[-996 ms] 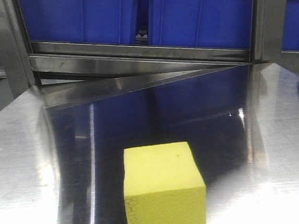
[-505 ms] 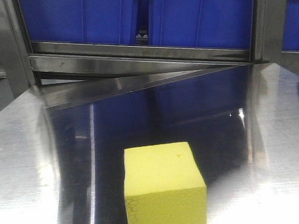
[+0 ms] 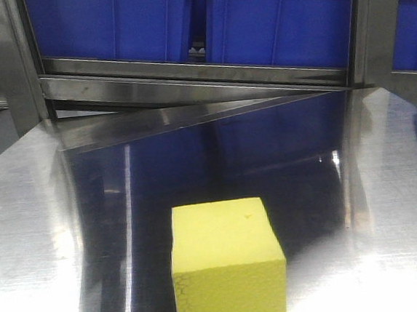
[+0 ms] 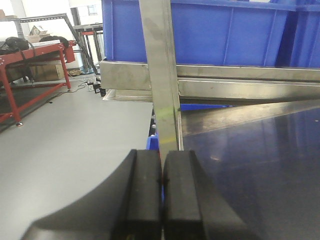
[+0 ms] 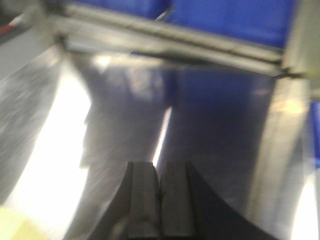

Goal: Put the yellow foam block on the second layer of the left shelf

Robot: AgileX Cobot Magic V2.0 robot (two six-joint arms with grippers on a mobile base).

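Yellow foam block (image 3: pixel 229 264) sat free on the steel table (image 3: pixel 40 236).
Left gripper (image 4: pixel 161 195) had its pads pressed together on nothing, pointed at a steel upright (image 4: pixel 162 75). The block stood at the table's near edge, well apart from the blue bins (image 3: pixel 277 26) on the shelf behind. Right gripper (image 5: pixel 159 200) was also pressed together and empty; its view was blurred.

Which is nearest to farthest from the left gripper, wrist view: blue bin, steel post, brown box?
1. Steel post, dead ahead of the left gripper.
2. Blue bin, behind the post, raised.
3. Brown box, far left under the red bench.
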